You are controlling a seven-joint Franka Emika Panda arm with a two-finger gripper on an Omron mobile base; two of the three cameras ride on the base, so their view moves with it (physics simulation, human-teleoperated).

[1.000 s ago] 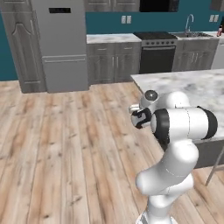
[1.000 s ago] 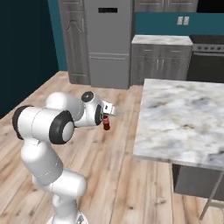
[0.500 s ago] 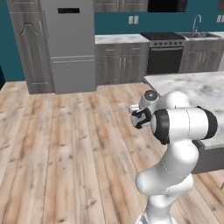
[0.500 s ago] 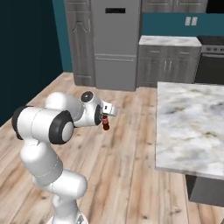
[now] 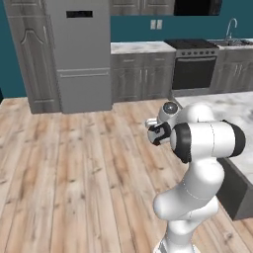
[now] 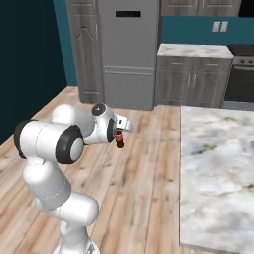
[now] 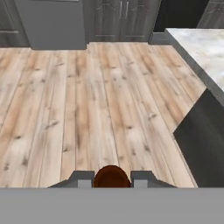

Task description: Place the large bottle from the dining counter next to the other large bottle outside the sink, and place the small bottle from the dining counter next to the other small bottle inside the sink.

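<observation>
The small bottle (image 6: 119, 140) hung upright below the gripper (image 6: 120, 135), its long axis running up and down and its lower end toward the floor. It was dark reddish-brown. In the hand view its rounded end (image 7: 112, 176) sat between the two fingertips (image 7: 82, 178), which were clenched on either side of it. It was too small in the right base view for me to tell which end was the cap. It was held in the air over the wooden floor (image 6: 139, 183), well clear of every counter.

The arm (image 6: 54, 144) was folded close to its own body, the elbow bent and the hand tucked in near the shoulder, reaching forward only a little. In the left base view the hand (image 5: 159, 133) showed just left of the big dark-banded joint.

To the right lay the marble dining counter (image 6: 218, 173), its near-left edge running alongside the robot with a strip of open floor between. Ahead, the floor was open all the way to the far wall, where the tall grey fridge (image 5: 81, 54) stood left of the grey cabinets (image 5: 141, 79) and the black oven (image 5: 193, 69). A faucet (image 5: 230, 29) rose at the far right.
</observation>
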